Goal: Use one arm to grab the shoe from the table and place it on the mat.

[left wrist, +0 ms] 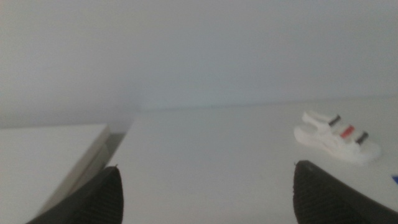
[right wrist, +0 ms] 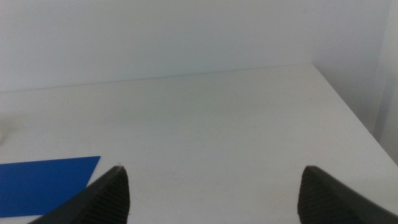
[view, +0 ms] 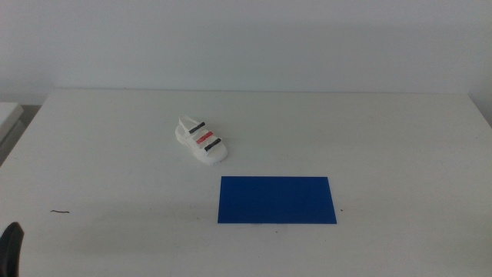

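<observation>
Shoe point(view: 201, 141): a small white sandal with chunky sole and three straps, black, red, black, lying left of centre in the upper half of the middle view. It sits on its sole on the white table point(view: 400, 146), angled so one end points toward the lower right of the frame. It is untouched and not yet on the mat point(view: 277, 200), a flat royal-blue rectangle just below and to the right of it, near but not touching.

Neither arm has reached the shoe. The left gripper point(left wrist: 205, 193) is moving, raised above the table's near side; only a dark sliver of it shows at the bottom-left corner of the middle view. Its two jaws stand spread wide apart with nothing between them. In its wrist view the shoe appears at the right of the frame. The right gripper point(right wrist: 211, 193) is out of the middle view; its jaws are likewise spread and empty, with a corner of the mat at the lower left of its wrist picture.

Likely risks: the shoe lies at an angle, so jaws not turned to match may push or spin it rather than clamp it. A grip on the thin straps alone could slip. A careless release may leave the shoe hanging off the mat's edge.
</observation>
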Robot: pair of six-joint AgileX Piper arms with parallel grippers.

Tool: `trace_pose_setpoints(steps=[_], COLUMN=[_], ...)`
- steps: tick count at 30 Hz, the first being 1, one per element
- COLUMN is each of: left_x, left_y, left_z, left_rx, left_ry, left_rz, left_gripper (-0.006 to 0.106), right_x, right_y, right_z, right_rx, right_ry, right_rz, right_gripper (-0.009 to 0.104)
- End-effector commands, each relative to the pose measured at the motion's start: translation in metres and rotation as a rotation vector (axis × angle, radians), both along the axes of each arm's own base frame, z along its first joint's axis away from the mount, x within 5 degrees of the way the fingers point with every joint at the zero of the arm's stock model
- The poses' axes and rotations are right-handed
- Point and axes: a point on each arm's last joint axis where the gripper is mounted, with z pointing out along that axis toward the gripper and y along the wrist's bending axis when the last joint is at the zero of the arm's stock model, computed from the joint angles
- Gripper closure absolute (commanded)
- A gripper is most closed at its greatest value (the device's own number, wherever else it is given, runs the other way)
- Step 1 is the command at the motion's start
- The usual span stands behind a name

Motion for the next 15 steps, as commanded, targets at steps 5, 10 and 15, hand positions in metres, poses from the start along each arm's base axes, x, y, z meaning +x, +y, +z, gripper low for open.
trace_pose_setpoints(steps=[5, 10, 15], left_x=[0.034, 0.097, 0.174], left_y=[-0.008, -0.019, -0.043], left_z=[0.086, 0.149, 0.163], left_rx=[-0.01, -0.165, -0.323], left_ry=[0.376, 0.724, 0.93], left_rz=[-0.09, -0.065, 0.011], left_gripper=[0.007, 0.007, 0.007], right_x=[0.0, 0.0, 0.0], right_y=[0.0, 0.0, 0.0], right_z=[0.0, 0.0, 0.0], right_rx=[-0.01, -0.01, -0.01], right_ry=[-0.009, -0.009, -0.009], right_rz=[0.001, 0.001, 0.001], right_gripper=[0.016, 0.016, 0.016])
